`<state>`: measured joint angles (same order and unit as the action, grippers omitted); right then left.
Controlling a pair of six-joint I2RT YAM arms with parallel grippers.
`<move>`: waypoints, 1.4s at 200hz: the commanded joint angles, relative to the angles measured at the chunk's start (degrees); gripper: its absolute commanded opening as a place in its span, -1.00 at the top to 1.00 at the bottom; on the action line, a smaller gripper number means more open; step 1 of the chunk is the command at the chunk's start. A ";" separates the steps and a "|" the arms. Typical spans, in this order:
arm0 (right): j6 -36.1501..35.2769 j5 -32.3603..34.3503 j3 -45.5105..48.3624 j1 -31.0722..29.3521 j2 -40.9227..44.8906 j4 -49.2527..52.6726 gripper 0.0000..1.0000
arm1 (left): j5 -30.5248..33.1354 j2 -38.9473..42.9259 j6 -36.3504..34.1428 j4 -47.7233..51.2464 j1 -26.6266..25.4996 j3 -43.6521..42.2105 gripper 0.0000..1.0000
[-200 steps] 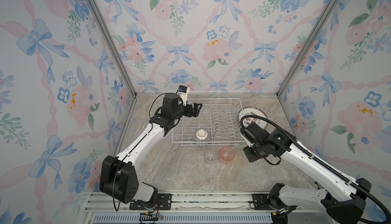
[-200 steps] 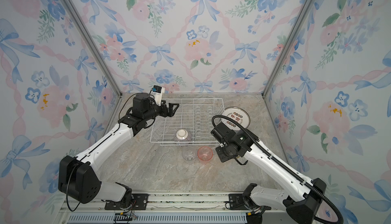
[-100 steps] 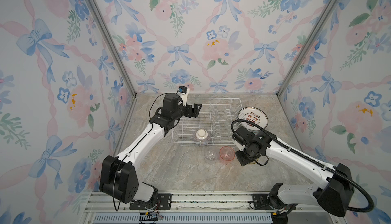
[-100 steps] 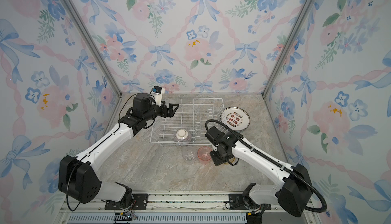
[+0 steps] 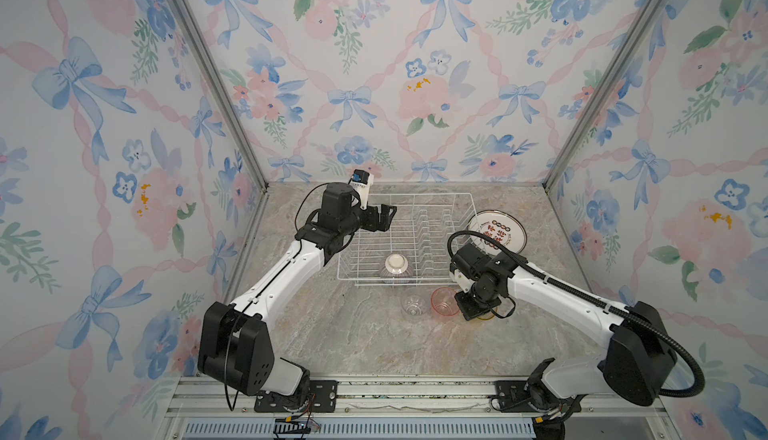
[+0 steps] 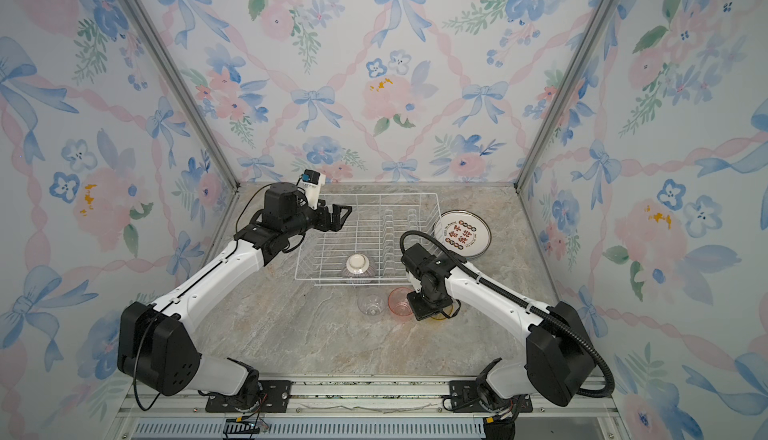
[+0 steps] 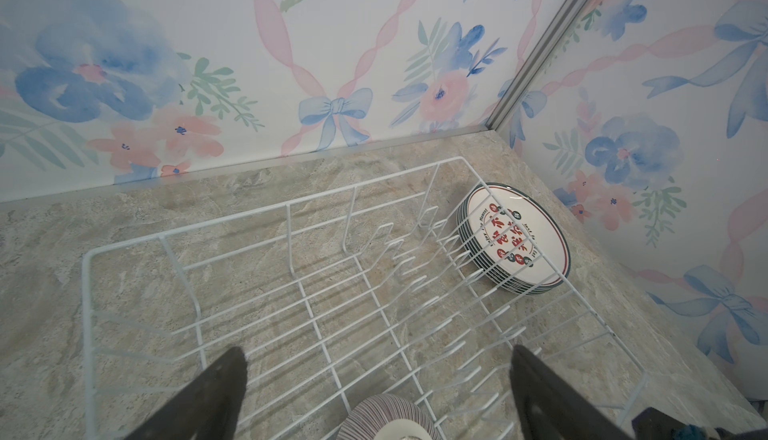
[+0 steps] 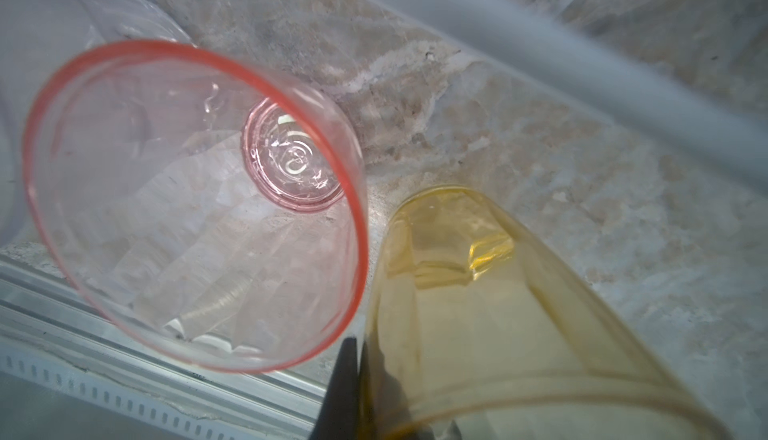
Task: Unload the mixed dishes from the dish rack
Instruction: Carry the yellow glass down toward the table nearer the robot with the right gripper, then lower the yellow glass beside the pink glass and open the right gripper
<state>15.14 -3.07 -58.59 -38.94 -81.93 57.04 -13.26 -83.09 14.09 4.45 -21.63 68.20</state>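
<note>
Two pincers | your right pincer (image 8: 360, 350) clenched on yellow tumbler (image 8: 498, 313) wall, just beside pink tumbler (image 8: 195, 209) on surface (image 8: 498, 126) | your left pincer (image 7: 374, 359) spread wide over dish rack (image 7: 286, 206); upturned striped bowl (image 7: 386, 417) at rack's near edge, apart from it

white rack (image 5: 415, 230) | purple-striped bowl (image 5: 395, 268) | pink tumbler (image 5: 444, 301) | yellow tumbler (image 8: 498, 313) | clear tumbler (image 5: 414, 305) | red-printed plates (image 5: 498, 232)

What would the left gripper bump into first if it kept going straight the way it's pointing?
Most likely the upright prongs of the dish rack: the open left gripper points across it toward them. The plates lie beyond, outside the far wall. Gripper height is unclear, so it might clear them.
</note>
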 commanded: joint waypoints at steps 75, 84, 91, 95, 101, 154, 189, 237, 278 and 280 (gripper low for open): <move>-1.70 -0.45 -1.66 0.71 -3.49 0.44 0.80 | 0.15 -0.85 -1.08 1.08 0.88 1.36 -0.96; -1.86 -0.40 -1.77 0.71 -3.50 0.49 0.79 | 0.16 -0.80 -1.09 1.06 0.89 1.33 -0.96; -1.81 -0.32 -1.78 0.71 -3.50 0.53 0.78 | 0.16 -0.89 -1.08 1.00 0.90 1.32 -0.96; -1.81 -0.25 -1.80 0.71 -3.50 0.60 0.77 | 0.16 -0.85 -1.08 1.03 0.89 1.32 -0.96; -1.92 -0.20 -1.88 0.71 -3.46 0.58 0.74 | 0.16 -0.85 -1.08 1.07 0.95 1.32 -0.96; -1.95 0.41 -2.41 0.62 -3.16 1.10 0.46 | 0.16 -0.93 -1.25 1.06 1.04 1.12 -0.96; -1.91 1.02 -3.05 0.63 -2.30 1.80 0.36 | 0.33 -1.16 -1.52 1.69 1.00 1.14 -0.96; -2.93 0.30 -6.19 0.93 3.26 5.00 0.09 | 0.60 -2.62 -2.46 4.65 0.56 1.14 -0.96; -4.94 -4.13 -9.67 2.54 10.37 7.54 -0.11 | 4.69 -3.72 -4.93 11.45 -2.79 1.82 -0.96; -5.01 -4.33 -9.81 2.66 10.76 7.56 -0.12 | 5.07 -3.78 -5.16 12.01 -3.09 1.88 -0.96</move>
<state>11.66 -4.32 -65.49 -37.85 -75.48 60.99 -11.42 -85.82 11.86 10.50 -22.24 68.34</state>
